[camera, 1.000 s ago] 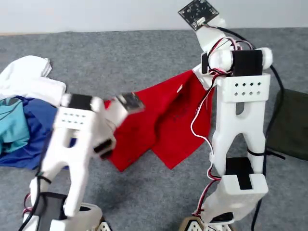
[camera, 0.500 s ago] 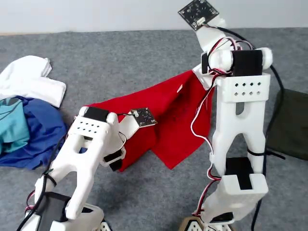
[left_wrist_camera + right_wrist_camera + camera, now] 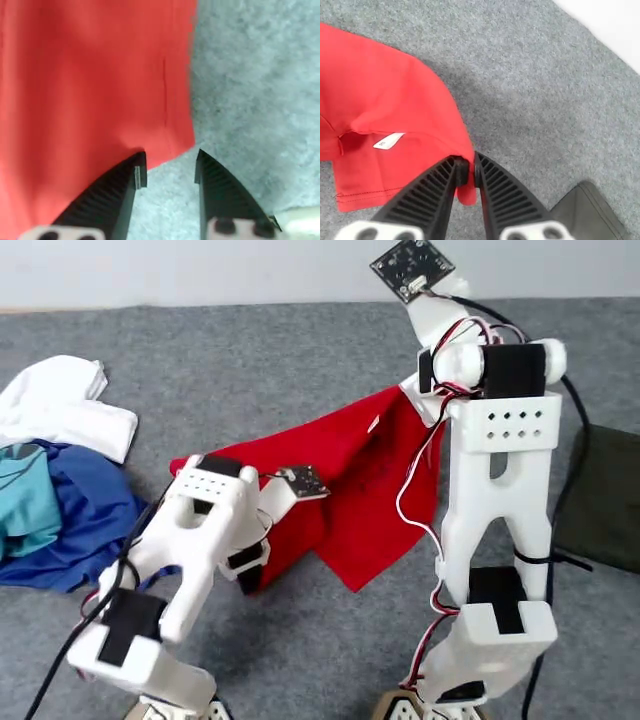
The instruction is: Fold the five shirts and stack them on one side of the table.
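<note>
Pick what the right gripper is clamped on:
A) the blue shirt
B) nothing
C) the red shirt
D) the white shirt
C: in the right wrist view the right gripper has its jaws pinched shut on a corner of the red shirt.

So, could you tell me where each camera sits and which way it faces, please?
High view: looks down over the grey carpeted table; left arm, right arm show.
Left wrist view: on the left wrist, facing down past the open left gripper at the red fabric shirt.
Right wrist view: on the right wrist, facing down; right gripper shut on the shirt.
Shared: the shirt.
</note>
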Available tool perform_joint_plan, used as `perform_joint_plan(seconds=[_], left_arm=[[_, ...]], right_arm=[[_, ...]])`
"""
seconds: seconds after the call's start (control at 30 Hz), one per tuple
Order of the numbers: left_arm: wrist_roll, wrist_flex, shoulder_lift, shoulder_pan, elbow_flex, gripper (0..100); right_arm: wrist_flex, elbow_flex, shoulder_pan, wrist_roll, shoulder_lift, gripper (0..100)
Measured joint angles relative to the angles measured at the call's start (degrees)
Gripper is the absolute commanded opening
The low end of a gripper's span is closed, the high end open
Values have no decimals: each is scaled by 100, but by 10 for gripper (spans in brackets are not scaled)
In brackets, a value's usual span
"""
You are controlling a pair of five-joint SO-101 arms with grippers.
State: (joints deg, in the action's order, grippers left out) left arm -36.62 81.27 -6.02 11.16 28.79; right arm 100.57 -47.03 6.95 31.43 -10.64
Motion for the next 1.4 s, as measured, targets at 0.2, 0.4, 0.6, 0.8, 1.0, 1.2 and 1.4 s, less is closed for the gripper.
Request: perform_joint_plan(seconds=[0.2,0.4,0.6,0.8,1.0,1.2,1.4], left_arm=[[62,-9,-484,220,-97,170],[404,-202,-835,510,-220,146],[510,-193,-1020,527,-404,37],[510,62,-1073,598,-563,17],[510,686,-1099,642,-1169,15],[510,1477,-1108,633,-2242,3],[510,1749,-1108,633,-2875,5]], right_arm=[[0,0,0,0,0,11],[0,0,0,0,0,11],[0,0,0,0,0,11],[0,0,0,0,0,11],[0,0,0,0,0,11],[0,0,0,0,0,11],[0,0,0,0,0,11]])
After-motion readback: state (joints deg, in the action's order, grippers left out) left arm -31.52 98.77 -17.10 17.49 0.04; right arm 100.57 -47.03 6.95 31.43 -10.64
